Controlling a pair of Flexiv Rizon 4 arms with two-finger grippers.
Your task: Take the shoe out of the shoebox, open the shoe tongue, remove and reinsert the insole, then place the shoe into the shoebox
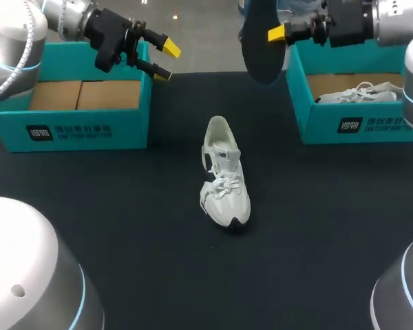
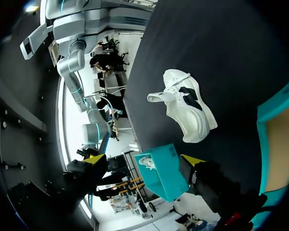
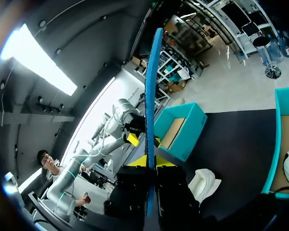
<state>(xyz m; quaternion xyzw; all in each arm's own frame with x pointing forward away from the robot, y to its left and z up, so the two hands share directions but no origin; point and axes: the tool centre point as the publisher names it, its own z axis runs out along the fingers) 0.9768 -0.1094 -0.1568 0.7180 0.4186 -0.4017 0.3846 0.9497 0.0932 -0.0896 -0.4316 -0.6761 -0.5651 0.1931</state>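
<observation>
Step in hand: the insole (image 1: 260,41) is out of the shoe (image 1: 224,175); by judgement the removal is done and the reinsertion is coming up.
Right gripper (image 1: 270,33): it is clamping the insole by its side edge and holding it aloft, at 1 o'clock from the shoe.
Left gripper (image 1: 165,60): it is hanging with its 2 fingers apart and holding nothing, at 11 o'clock from the shoe.
Shoe: it is resting upright on the table (image 1: 124,206), heel to 12 o'clock, toe to 6 o'clock.
Left shoebox (image 1: 69,130): it is sitting at 10 o'clock, showing only bare cardboard inside.
Right shoebox (image 1: 358,124): it is sitting at 2 o'clock, holding a second shoe (image 1: 361,93).
Next move: it is probably calling for the insole to be lowered toe-first into the heel opening while the left gripper steadies the shoe.
</observation>
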